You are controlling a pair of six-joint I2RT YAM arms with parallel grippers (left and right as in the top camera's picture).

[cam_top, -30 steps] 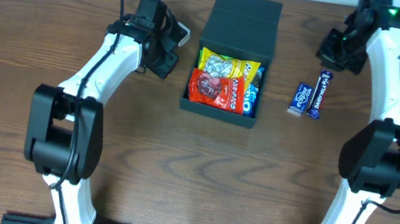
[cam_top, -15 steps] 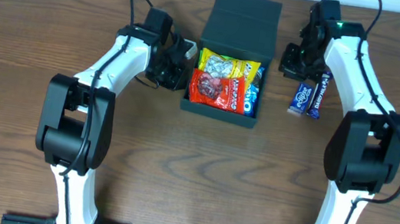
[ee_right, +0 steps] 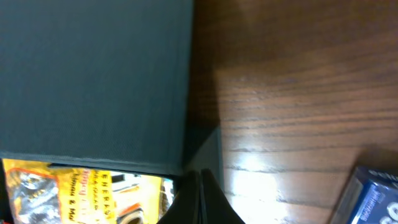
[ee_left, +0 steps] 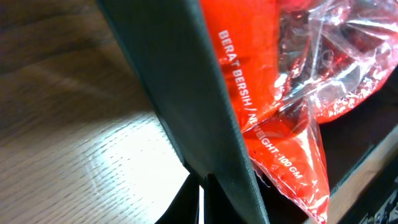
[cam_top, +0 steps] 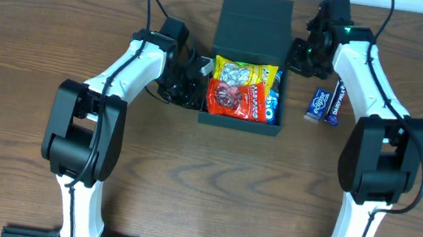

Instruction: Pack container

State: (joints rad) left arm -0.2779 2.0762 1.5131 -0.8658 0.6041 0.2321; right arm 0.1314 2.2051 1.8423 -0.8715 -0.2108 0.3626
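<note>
The container [cam_top: 254, 26] is a dark box standing at the table's back centre with its flap lid open toward the back. Inside lie a yellow packet [cam_top: 242, 72], a red packet [cam_top: 230, 100] and a blue Oreo packet [cam_top: 273, 102]. My left gripper [cam_top: 197, 80] is shut and sits against the outside of the box's left wall [ee_left: 186, 93]; its fingers [ee_left: 200, 202] touch that wall, with the red packet [ee_left: 273, 81] just inside. My right gripper [cam_top: 295, 54] is shut at the box's right side near the hinge; its fingers [ee_right: 200, 199] are beside the lid [ee_right: 93, 74].
Two blue snack bars [cam_top: 320, 104] [cam_top: 337, 101] lie on the wood table to the right of the box, just below my right arm. One shows at the right wrist view's lower right corner [ee_right: 373, 199].
Both arms have moved inward from the sides to the box. The box has turned from slightly skewed to square and shifted a little to the right.
</note>
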